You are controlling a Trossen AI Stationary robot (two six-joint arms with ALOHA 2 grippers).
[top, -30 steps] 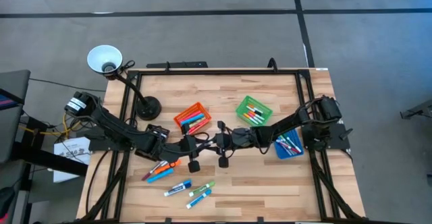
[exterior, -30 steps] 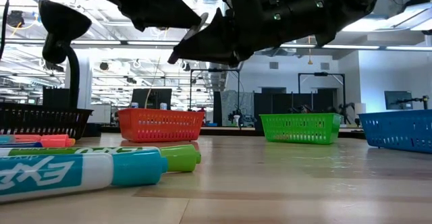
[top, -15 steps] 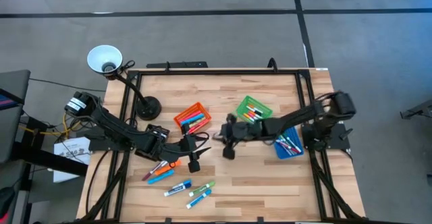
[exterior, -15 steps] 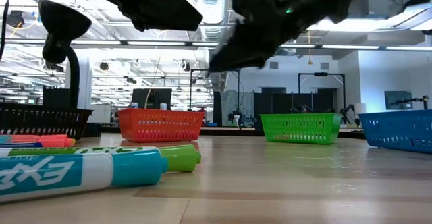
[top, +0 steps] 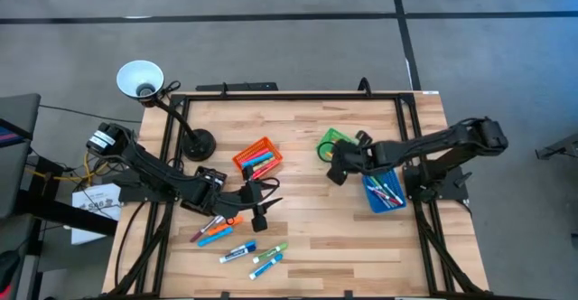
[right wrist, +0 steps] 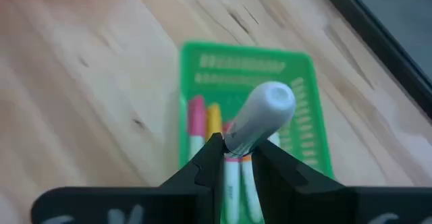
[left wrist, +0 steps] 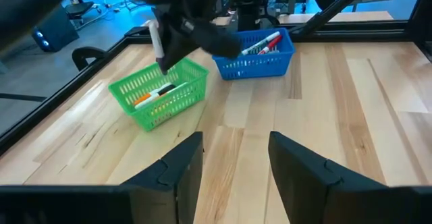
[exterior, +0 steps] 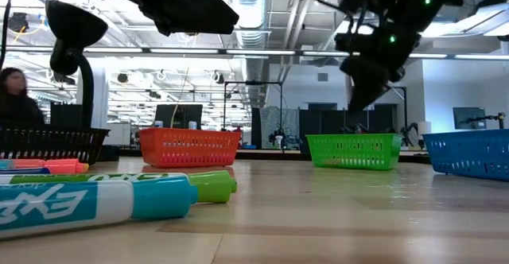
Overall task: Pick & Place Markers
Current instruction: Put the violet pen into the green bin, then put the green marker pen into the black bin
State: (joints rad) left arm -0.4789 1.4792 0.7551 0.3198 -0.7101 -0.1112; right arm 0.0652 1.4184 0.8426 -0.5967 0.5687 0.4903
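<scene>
While your right arm reaches in from the table's [top: 379,237] right edge, bent at the elbow and stretched toward the middle, its right gripper [top: 336,166] hangs directly over the green bin [top: 327,140]. From the right wrist view you can see its fingers [right wrist: 209,158] clenched on a white-capped marker [right wrist: 260,116], which stands tilted up out of the grip, above the markers already lying in that bin. In the low view the gripper sits raised above the green bin's rim, not touching it.

Your left arm is raised high over the table's left side, its left gripper [top: 262,211] near the loose markers [top: 237,241] scattered at the front left. Its fingers [left wrist: 177,166] stand apart with nothing between them, pointing across bare wood toward the green and blue bins.

Look next at the bins: the orange bin [top: 256,157] sits mid-table with markers inside, and the blue bin [top: 384,192] lies beside the right arm, also holding markers. A lamp [top: 140,79] stands at the back left corner.
</scene>
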